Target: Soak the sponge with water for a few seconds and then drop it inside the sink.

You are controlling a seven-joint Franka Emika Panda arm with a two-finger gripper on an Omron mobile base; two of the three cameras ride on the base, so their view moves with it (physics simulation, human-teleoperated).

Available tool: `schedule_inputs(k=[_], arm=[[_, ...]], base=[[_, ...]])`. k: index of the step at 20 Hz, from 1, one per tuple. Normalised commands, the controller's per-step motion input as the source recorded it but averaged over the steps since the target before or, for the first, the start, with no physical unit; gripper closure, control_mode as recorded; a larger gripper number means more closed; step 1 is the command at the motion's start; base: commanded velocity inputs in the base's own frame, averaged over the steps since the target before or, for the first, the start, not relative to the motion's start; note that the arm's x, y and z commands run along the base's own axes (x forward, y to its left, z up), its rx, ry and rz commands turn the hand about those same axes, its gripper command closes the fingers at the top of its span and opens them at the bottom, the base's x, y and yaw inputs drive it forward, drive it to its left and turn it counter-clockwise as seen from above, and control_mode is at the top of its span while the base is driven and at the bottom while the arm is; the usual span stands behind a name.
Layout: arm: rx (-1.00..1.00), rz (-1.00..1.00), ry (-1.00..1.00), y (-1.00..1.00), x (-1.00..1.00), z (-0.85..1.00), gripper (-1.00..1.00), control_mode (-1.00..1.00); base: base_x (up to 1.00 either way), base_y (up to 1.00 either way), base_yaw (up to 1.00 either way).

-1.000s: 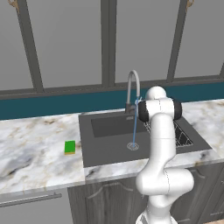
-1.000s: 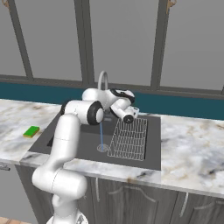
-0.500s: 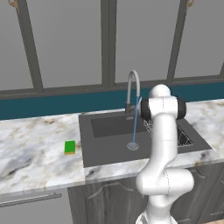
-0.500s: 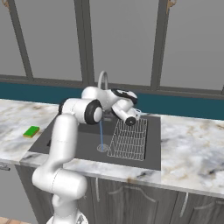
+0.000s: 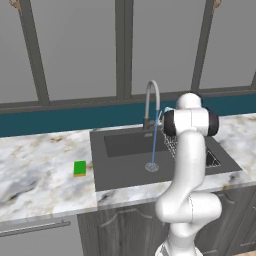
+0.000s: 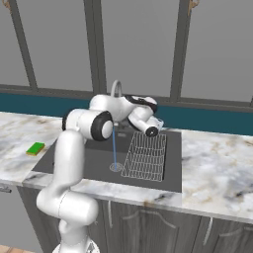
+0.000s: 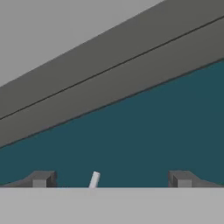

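The green sponge [image 5: 80,168] [image 6: 35,148] lies flat on the marble counter to the left of the sink [image 5: 125,170] [image 6: 173,163]. A thin pale blue stream of water [image 5: 153,145] [image 6: 114,148] falls from the gooseneck faucet [image 5: 152,95] [image 6: 116,89] to the drain. My gripper [image 6: 157,122] hovers above the back of the basin, over the wire rack [image 6: 146,155], pointing toward the teal back wall. In the hand view my gripper [image 7: 111,181] is open, its fingertips [image 7: 41,179] wide apart with nothing between them. It is far from the sponge.
The marble counter [image 5: 35,170] [image 6: 217,168] runs to both sides of the sink. Behind it stand a teal backsplash [image 7: 144,131] and grey window frames. My own arm [image 5: 187,165] blocks the right part of the basin in the left base view.
The arm's upper part has swung slightly to the right. The gripper stays open, the water keeps running and the sponge has not moved.
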Motion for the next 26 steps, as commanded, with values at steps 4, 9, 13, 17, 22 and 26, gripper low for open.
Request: schedule_inputs(k=[4, 9, 13, 17, 22, 26], arm=[[0.11, 0.00, 0.04, -0.27, -0.42, 0.39, -1.00, -1.00], [0.14, 0.00, 0.10, -0.19, -0.63, 0.16, -1.00, -1.00], [0.14, 0.00, 0.13, -0.12, -0.64, 0.12, -1.00, -1.00], [0.08, 0.00, 0.17, -0.04, -0.48, 0.26, -1.00, -1.00], [0.02, 0.04, 0.24, 0.00, -0.39, 0.39, -1.00, -1.00], [0.00, 0.06, 0.23, 0.00, -0.46, 0.30, -1.00, -1.00]], base=[[0.00, 0.00, 0.00], [0.00, 0.00, 0.00], [0.00, 0.00, 0.00], [0.00, 0.00, 0.00], [0.00, 0.00, 0.00], [0.00, 0.00, 0.00]])
